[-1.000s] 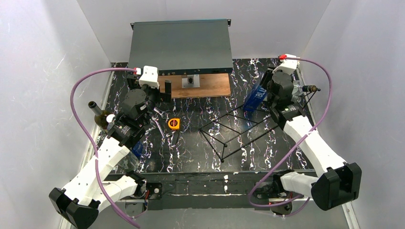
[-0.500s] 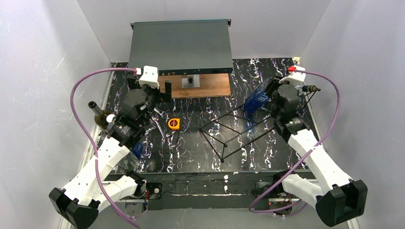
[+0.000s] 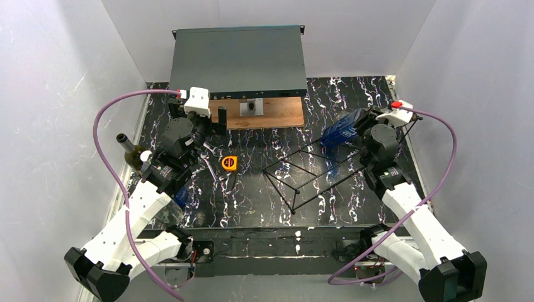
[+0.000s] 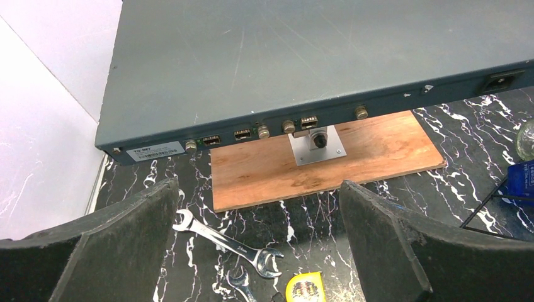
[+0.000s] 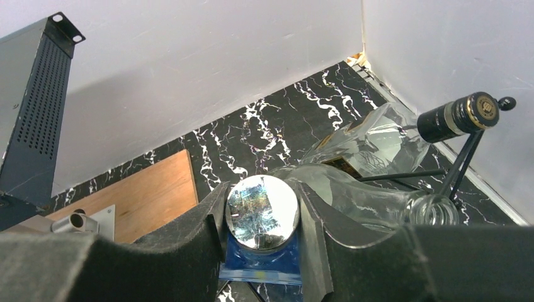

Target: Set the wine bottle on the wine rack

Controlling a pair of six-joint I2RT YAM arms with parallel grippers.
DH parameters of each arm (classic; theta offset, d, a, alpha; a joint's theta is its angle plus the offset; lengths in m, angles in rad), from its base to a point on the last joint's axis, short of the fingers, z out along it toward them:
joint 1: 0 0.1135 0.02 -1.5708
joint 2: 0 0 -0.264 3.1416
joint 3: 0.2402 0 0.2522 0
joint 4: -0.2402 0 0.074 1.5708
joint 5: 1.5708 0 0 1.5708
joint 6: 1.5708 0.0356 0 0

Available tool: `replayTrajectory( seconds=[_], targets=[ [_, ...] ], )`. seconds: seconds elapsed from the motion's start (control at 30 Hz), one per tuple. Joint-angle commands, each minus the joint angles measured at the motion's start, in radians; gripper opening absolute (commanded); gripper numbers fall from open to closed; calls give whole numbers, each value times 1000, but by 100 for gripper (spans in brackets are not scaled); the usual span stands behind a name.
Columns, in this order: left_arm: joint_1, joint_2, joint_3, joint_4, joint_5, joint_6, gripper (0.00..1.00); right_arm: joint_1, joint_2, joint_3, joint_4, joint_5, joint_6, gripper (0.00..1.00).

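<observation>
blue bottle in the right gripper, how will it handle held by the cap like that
The blue bottle looks like glass, so probably heavy and breakable if dropped. The right gripper clamps only its shiny cap, likely slick, so the long body might swing or slip.

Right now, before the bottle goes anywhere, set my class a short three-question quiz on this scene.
1. True or false: the left gripper is open and empty.
2. The right gripper grips: A the blue bottle, B a wrench, C the tape measure?
3. Fill in: the wine rack lies nearer the ____ arm.
Key: 1 true; 2 A; 3 right.
</observation>
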Motion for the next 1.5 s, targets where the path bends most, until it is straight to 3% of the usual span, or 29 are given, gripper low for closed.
replayTrajectory(
  seconds=[0.0,0.57,1.47],
  targets=[
    [-4,-16,35,9,-5,-8,98,-1,6,-75,-93,14,31,1],
    [-5,-13,35,8,-4,-8,98,-1,-28,-149,-81,40,66,1],
    [-9,-7,37,6,-1,-11,98,-1,-94,-222,-207,32,101,1]
  ],
)
